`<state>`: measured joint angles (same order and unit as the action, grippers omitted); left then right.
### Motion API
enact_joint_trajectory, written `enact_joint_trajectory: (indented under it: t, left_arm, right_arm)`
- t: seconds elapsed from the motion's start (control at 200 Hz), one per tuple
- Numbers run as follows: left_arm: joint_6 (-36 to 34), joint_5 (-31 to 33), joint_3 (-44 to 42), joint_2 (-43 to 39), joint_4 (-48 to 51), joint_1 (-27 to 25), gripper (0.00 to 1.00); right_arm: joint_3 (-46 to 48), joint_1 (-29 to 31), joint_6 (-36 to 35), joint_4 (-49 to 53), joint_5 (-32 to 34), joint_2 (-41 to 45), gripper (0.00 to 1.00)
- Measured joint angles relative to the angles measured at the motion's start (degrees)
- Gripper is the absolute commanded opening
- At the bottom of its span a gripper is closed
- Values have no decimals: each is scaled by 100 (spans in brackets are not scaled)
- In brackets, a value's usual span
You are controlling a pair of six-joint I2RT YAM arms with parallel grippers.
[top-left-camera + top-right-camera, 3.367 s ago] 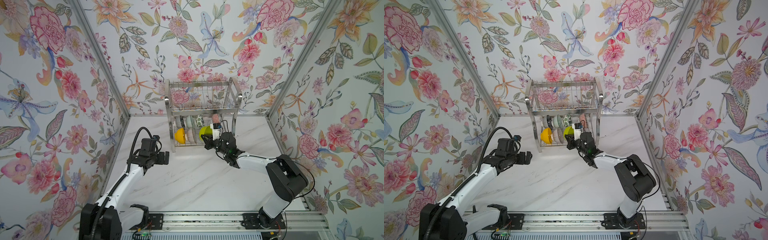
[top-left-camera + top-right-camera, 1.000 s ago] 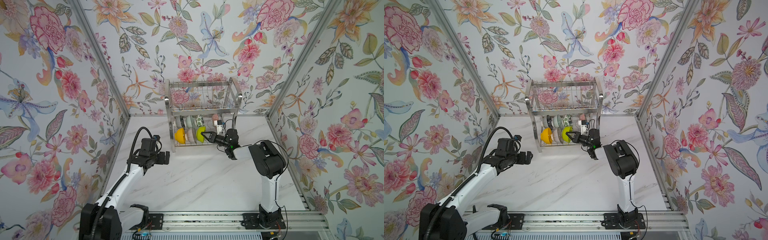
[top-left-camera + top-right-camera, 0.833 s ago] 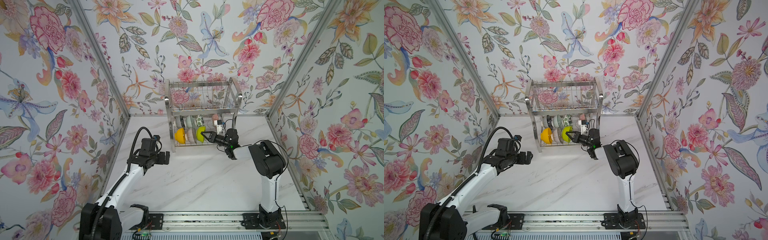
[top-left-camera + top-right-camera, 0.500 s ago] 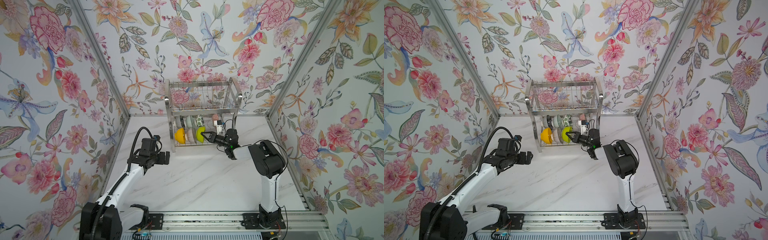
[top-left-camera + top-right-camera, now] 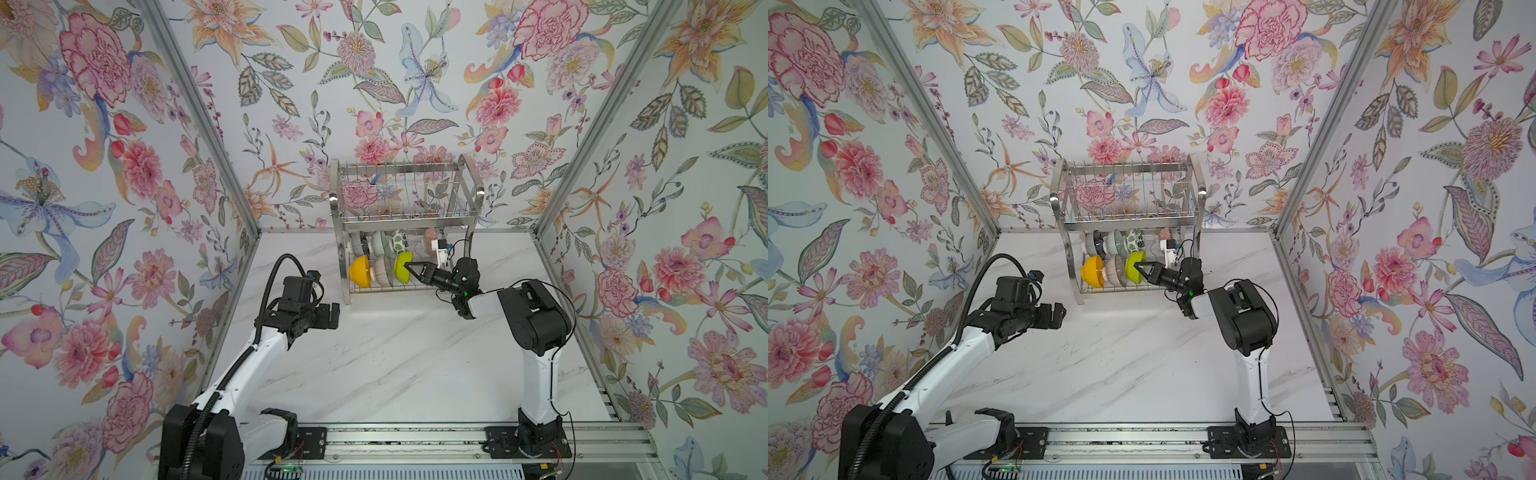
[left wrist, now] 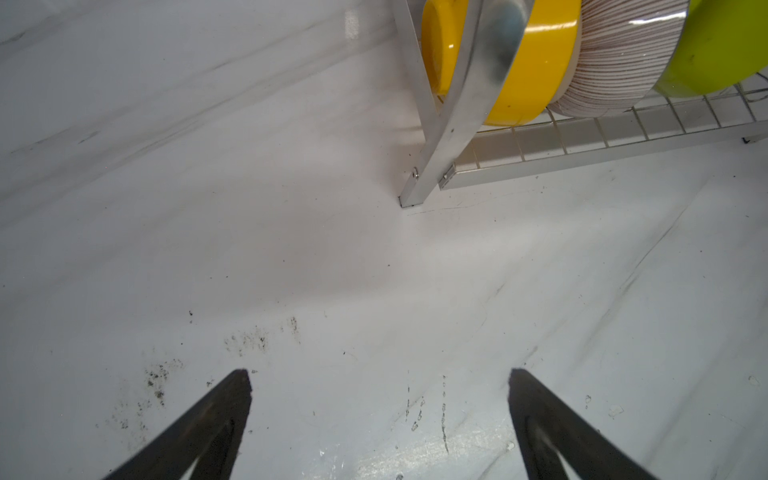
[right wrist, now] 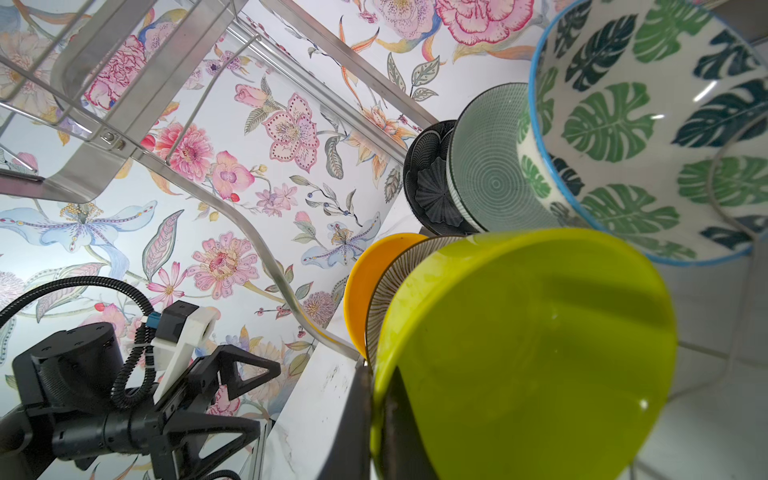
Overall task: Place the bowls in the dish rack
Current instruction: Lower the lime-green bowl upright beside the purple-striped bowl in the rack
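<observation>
Lime bowl (image 5: 400, 271) rim (within right pincer (image 5: 408, 266))

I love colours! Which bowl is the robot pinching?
The lime green bowl, rightmost in front: the right gripper pinches its rim. The orange-yellow bowl and ribbed bowl stand free.

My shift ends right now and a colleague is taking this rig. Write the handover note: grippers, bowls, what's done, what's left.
Grippers: the left gripper is open and empty, hovering over the table left of the dish rack. The right gripper is shut on the rim of the lime green bowl, inside the lower tier.
Bowls, front row: orange-yellow bowl, ribbed bowl, lime green bowl. Behind: dark bowl, pale mint bowl, leaf-print bowl, with a pinkish bowl farther right.
Done: seven bowls stand in the lower tier.
Left: probably release the lime green bowl and back the right arm out.
</observation>
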<state>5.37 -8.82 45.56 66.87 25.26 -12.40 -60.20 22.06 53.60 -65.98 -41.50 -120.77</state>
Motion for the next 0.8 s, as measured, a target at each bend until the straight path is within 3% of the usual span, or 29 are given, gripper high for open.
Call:
enact_joint_trajectory:
  t: [0.801]
  left_arm:
    - [0, 0, 0, 13, -2, 0, 99]
  right_arm:
    - [-11, -33, 240, -435, -103, -184, 3]
